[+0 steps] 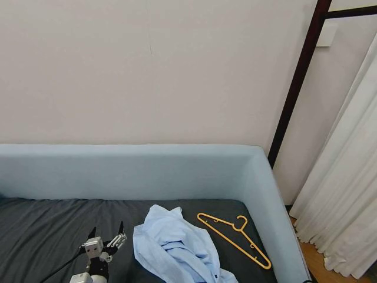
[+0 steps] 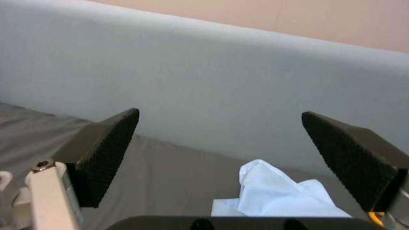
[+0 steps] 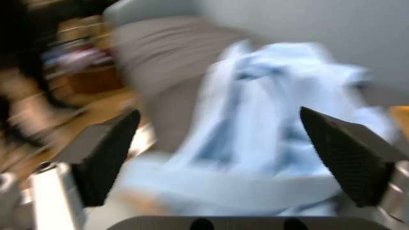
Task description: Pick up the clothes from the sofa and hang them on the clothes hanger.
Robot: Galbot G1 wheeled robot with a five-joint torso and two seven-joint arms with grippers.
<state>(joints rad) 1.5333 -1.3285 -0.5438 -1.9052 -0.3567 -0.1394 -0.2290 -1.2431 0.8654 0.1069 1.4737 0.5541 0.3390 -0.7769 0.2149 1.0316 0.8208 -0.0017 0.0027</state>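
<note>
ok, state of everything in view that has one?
light blue shirt: crumpled on the sofa seat, not hung.
orange hanger: lying flat on the seat beside the shirt, bare.
left claw: open, empty, over the seat left of the shirt.
right claw: open, empty, facing the shirt.

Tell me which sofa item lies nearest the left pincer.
The blue shirt: it lies just beside the open left pincer, while the orange hanger lies beyond the shirt.
</note>
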